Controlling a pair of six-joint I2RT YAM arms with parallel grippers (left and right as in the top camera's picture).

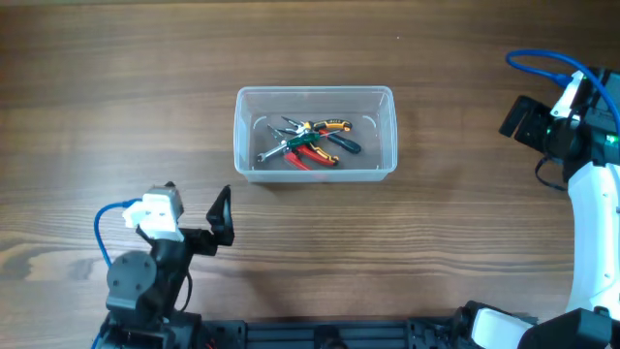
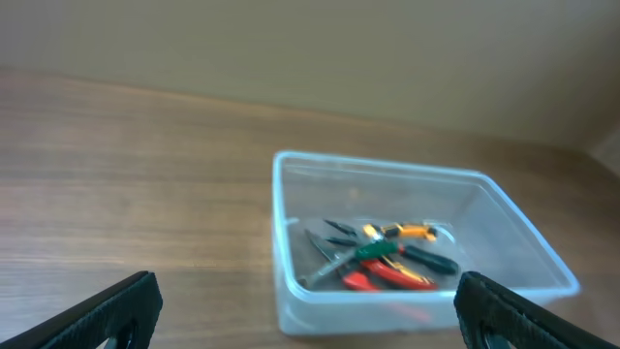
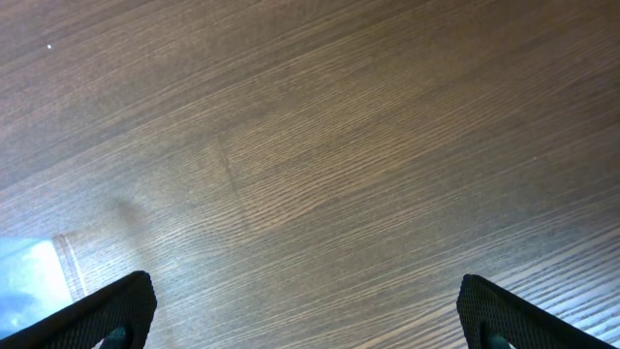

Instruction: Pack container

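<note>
Wooden surface (image 1: 116,97), container (image 1: 315,90) holds hand tools (image 1: 310,141), packing looks done; left hand (image 1: 221,221), right hand (image 1: 521,121) open, empty, so park both clear of rim.

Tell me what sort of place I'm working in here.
Probably a robotics lab bench: a wood-grain table, a clear container of hand tools, plus the left arm and right arm.

A brown wooden counter (image 1: 116,116) with long wavy lines fills the view. A plain tan wall (image 2: 320,48) stands behind it.
</note>
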